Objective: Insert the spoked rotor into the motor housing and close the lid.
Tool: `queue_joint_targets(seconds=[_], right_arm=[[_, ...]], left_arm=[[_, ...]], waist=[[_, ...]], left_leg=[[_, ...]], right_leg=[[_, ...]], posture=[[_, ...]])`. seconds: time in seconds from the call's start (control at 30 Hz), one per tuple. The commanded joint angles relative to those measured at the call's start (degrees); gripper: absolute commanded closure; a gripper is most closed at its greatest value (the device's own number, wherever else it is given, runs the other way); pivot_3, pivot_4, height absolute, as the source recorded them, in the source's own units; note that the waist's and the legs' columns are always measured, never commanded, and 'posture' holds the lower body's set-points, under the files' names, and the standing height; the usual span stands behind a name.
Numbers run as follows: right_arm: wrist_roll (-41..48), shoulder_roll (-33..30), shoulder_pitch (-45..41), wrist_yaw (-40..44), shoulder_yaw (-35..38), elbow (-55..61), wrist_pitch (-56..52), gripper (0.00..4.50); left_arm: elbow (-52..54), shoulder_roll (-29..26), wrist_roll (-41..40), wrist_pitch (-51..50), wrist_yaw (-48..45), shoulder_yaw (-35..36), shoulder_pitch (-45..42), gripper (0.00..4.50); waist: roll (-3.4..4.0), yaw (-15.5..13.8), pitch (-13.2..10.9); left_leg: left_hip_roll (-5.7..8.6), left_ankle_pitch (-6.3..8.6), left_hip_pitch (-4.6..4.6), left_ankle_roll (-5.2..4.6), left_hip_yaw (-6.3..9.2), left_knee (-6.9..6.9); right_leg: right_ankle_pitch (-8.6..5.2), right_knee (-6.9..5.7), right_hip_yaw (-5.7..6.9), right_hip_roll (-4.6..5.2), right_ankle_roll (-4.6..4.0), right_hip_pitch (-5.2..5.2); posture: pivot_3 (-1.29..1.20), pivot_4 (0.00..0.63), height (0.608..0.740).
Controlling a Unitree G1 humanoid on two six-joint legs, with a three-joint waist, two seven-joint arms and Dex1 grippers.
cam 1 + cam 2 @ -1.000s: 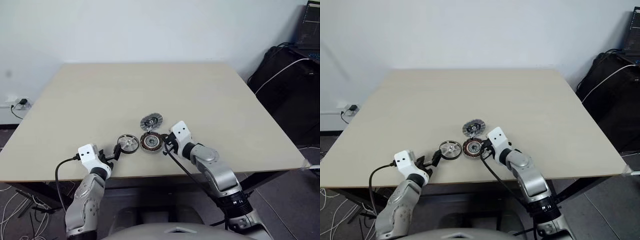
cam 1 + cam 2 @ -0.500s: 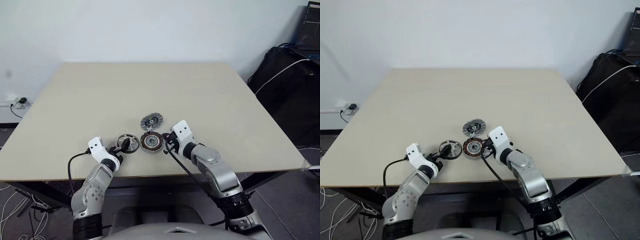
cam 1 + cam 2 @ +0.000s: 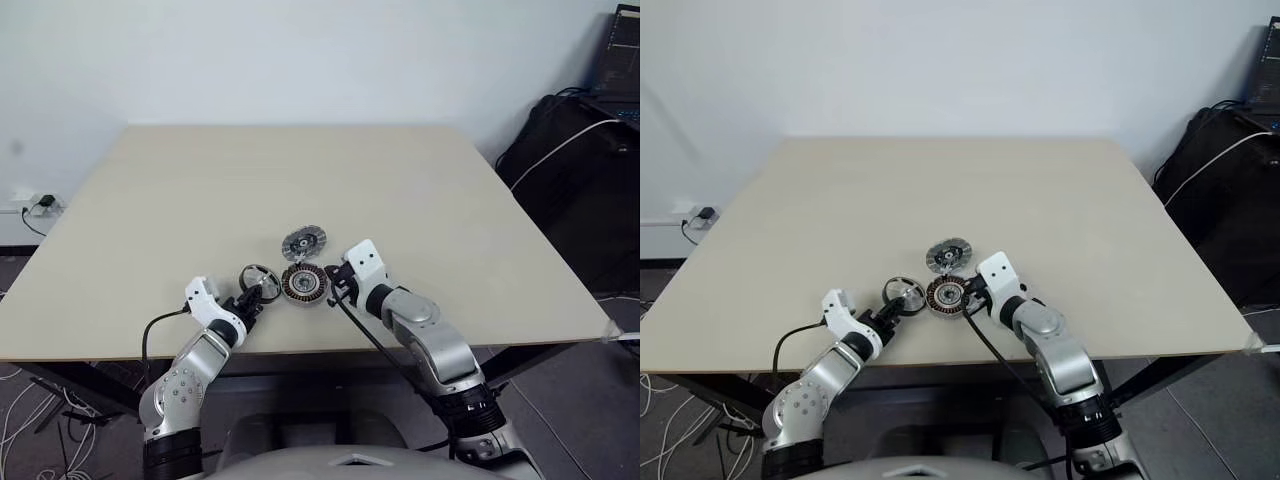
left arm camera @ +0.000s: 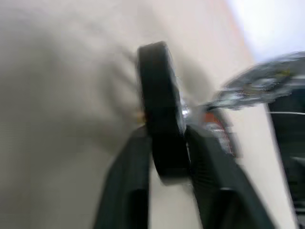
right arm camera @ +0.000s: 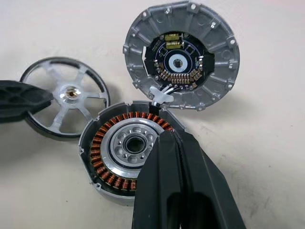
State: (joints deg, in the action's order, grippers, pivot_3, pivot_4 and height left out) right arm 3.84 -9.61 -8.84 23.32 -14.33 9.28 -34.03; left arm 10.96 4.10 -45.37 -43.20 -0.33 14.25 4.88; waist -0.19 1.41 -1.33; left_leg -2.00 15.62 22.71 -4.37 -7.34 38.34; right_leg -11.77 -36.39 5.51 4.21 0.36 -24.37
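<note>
The left gripper [image 4: 164,143] has moved in and closed on the spoked rotor [image 5: 64,102], tilting it up beside the motor housing [image 5: 128,157]; the lid [image 5: 183,55] lies just behind. The right gripper [image 5: 176,143], fingers pressed together, rests on the housing's rim.

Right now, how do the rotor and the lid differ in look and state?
The rotor has a black ring around open silver spokes; the lid is a ribbed silver disc with electronics showing at its centre. The left gripper clamps the rotor's rim, so it stands tilted; the lid lies ungripped and slightly tilted, wired to the housing. Both are round and roughly housing-sized.
</note>
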Motion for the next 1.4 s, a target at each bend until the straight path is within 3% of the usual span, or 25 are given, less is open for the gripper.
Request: queue_joint_targets(seconds=[0.03, 0.33, 0.63, 0.93, 1.4], right_arm=[[0.16, -0.02, -1.15, -0.48, 0.63, 0.52, 0.62, 4.50], [0.56, -0.85, -0.22, 0.09, 0.87, 2.10, 0.36, 4.50], [1.80, -1.78, 0.33, 0.43, 2.37, 3.53, -0.17, 4.50], [3.55, -5.27, 4.42, 0.07, 6.64, 7.94, -2.19, 4.50], [4.26, -8.26, 10.19, -0.75, 8.75, 12.41, -5.21, 4.50]], left_arm=[[1.42, 1.61, -1.19, 0.18, 2.58, 1.61, 1.39, 4.08], [7.52, 5.21, -6.76, 14.84, -8.49, 1.20, 5.27, 4.08], [5.82, 6.09, -15.98, 14.84, -16.81, -7.77, 2.96, 4.08], [-4.72, 4.76, -17.56, 9.37, -18.26, -15.74, -3.45, 4.08], [-19.07, 6.57, -17.30, 9.20, -16.41, -11.93, -9.67, 4.08]], waist=[[-0.02, 0.23, 0.01], [-0.09, 0.08, -0.04], [-0.11, -0.57, -0.06], [-0.09, -0.57, -0.08], [-0.06, -0.54, -0.13]], left_leg=[[0.00, 0.00, -0.01, 0.00, 0.00, 0.00], [-0.05, -0.05, 0.06, 0.12, 0.02, -0.02], [0.04, 0.00, 0.14, 0.03, 0.02, 0.04], [-0.01, -0.01, 0.26, -0.02, 0.03, 0.33], [-0.07, 0.04, 0.27, -0.07, 0.24, 0.60]], right_leg=[[0.00, -0.02, -0.01, 0.00, 0.00, 0.01], [-0.10, -0.19, -0.03, 0.03, -0.18, -0.16], [-0.09, -0.14, 0.01, 0.11, -0.14, -0.11], [-0.08, -0.35, -0.05, -0.33, -0.10, -0.03], [-0.06, -0.42, 0.04, -0.07, -0.07, -0.10]], posture=[[0.00, 0.000, 0.740], [0.00, 0.000, 0.740], [0.00, 0.000, 0.740], [0.00, 0.000, 0.740], [0.00, 0.000, 0.740]])
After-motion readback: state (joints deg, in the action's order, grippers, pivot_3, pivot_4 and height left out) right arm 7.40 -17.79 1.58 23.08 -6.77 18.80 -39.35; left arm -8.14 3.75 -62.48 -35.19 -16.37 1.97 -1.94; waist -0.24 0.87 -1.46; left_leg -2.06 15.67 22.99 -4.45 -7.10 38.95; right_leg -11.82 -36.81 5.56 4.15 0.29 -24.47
